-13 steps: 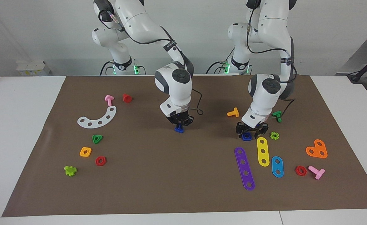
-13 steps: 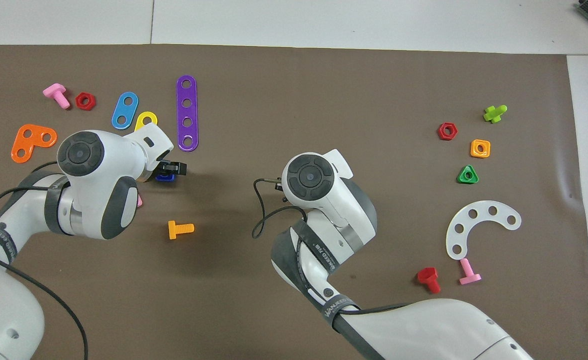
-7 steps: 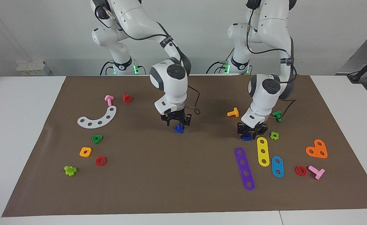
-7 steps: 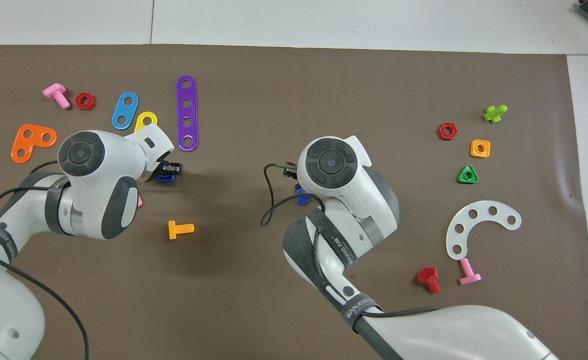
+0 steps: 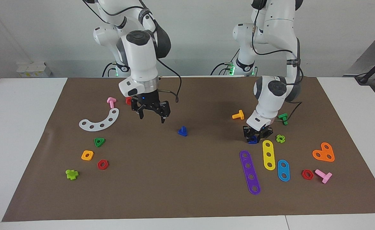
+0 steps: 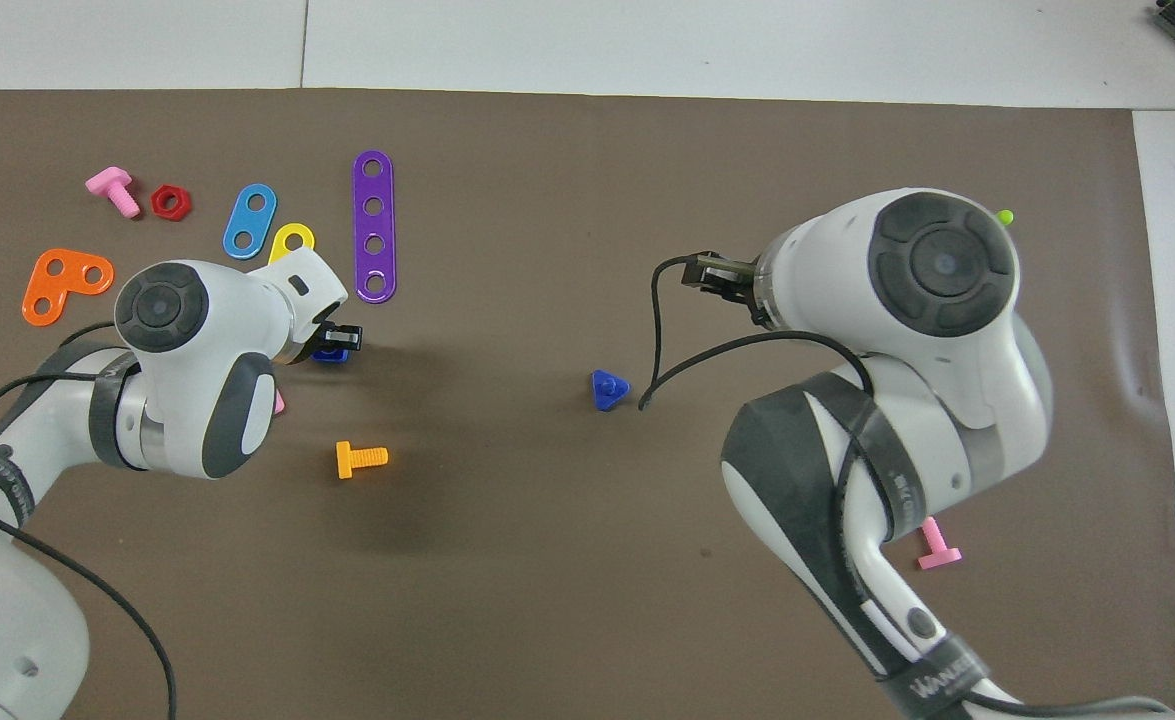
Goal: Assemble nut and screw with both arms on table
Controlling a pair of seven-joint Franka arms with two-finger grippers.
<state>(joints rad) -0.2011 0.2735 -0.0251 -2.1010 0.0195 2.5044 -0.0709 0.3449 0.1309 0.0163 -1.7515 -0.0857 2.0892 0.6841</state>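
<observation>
The white table (image 5: 24, 134) carries a big brown mat (image 5: 187, 179) strewn with toy parts. The right arm (image 5: 136, 48) is raised, its right gripper (image 5: 151, 117) hanging in the air over bare mat with the fingers (image 5: 141, 113) spread apart and nothing between them. The dark blue screw (image 5: 183, 131) stands on its wide head near the middle of the mat, stem up, well clear of those fingertips and toward the left arm's end of the table from them.

The left arm (image 5: 272, 95) is bent low, its left gripper (image 5: 257, 136) down at the mat. Its fingers (image 5: 246, 133) are drawn in on either side of the dark blue nut (image 5: 253, 139), clamped on it; from overhead only a sliver of the nut (image 6: 329, 353) shows under the black fingertip. Just past those fingers, farther from the robots, lie the purple four-hole strip (image 5: 250, 172) and the yellow three-hole strip (image 5: 268, 154). The orange bolt (image 5: 238, 115) lies near them on the robots' side, and a light green nut sits just beside the gripper.
</observation>
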